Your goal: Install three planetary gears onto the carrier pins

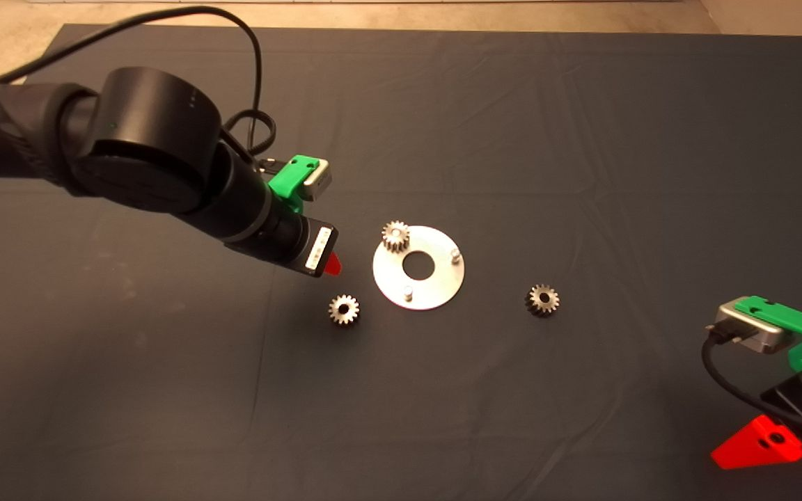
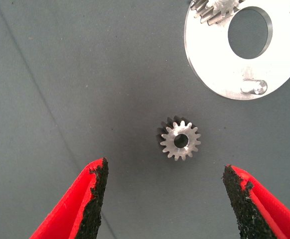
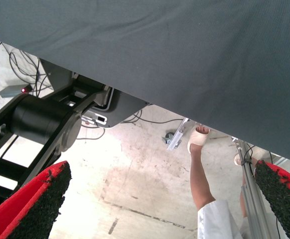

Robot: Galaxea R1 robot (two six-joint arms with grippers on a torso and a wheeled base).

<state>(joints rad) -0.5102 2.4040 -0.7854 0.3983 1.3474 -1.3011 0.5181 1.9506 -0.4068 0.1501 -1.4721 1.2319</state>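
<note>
Your dark mat (image 1: 582, 139) covers nearly the whole tabletop, with bare cloth all around the parts and only a strip of floor past its far edge. The left hand (image 2: 165, 199) hangs over the mat just left of the disc (image 1: 436, 285), its fingers (image 2: 92, 199) partly open and holding nothing; one loose gear (image 2: 180, 140) lies on the mat ahead of them. The right hand (image 1: 756, 442) waits at the lower right edge, fingers wide apart and empty, its camera showing floor and a person's leg (image 3: 201, 174). One gear (image 1: 395, 236) sits on the disc's far-left pin; two carrier pins (image 1: 454, 255) stand bare. A third gear (image 1: 542, 300) lies right of the disc, apart. You have no readable writing
</note>
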